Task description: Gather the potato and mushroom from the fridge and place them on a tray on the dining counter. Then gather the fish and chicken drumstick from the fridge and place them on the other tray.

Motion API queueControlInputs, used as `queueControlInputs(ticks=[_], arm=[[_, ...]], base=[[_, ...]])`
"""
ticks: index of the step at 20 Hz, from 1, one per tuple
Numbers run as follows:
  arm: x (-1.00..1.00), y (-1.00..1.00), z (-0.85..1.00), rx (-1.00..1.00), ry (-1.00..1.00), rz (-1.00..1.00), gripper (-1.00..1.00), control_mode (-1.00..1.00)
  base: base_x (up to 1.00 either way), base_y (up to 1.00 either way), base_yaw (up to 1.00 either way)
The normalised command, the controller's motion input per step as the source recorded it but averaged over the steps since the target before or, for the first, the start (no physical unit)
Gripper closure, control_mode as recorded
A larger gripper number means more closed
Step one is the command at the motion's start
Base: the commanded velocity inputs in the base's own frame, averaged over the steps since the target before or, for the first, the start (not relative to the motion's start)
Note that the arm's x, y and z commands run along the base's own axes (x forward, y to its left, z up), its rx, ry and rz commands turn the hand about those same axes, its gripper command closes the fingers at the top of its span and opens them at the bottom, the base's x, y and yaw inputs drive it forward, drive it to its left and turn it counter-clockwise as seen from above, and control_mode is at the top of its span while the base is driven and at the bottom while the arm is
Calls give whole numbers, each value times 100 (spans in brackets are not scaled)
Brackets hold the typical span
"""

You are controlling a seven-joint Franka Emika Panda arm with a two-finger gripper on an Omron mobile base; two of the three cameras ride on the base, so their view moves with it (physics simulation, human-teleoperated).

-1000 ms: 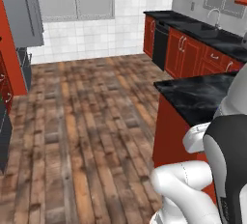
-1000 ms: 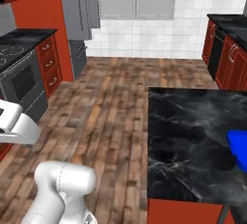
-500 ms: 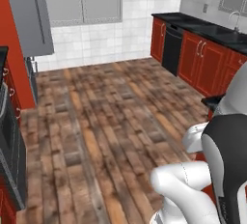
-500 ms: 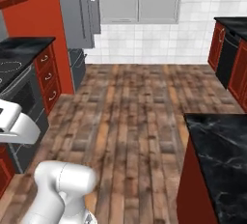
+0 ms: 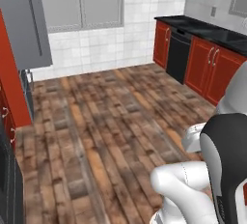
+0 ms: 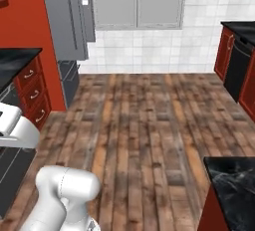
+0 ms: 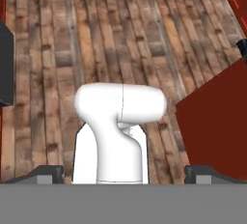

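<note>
Swinging left, the base cameras are now losing the blue tray and facing the fridge (image 6: 67, 18) at the far left; the gripper (image 7: 123, 172), jaws released and empty, is pointing at the wooden floor (image 7: 111, 35), well apart from it.

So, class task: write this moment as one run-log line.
phase: driving toward fridge | hand: open, empty | fridge doors: open | dining counter: corner at right

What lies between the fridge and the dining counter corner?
Bare wooden floor in the right base view, from the fridge to the dining counter.
</note>
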Motion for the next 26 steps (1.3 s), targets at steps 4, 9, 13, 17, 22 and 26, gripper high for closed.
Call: queueControlInputs(ticks=[4, 9, 13, 17, 22, 26], arm=[[0, 0, 0, 0, 0, 0, -100, 100], [0, 0, 0, 0, 0, 0, -100, 100], [0, 0, 0, 0, 0, 0, -100, 100], [0, 0, 0, 0, 0, 0, -100, 100], [0, 0, 0, 0, 0, 0, -100, 100], [0, 0, 0, 0, 0, 0, -100, 100]], base=[[100, 0, 0], [100, 0, 2], [100, -1, 8], [100, -13, 16], [100, -30, 25], [100, -38, 31]])
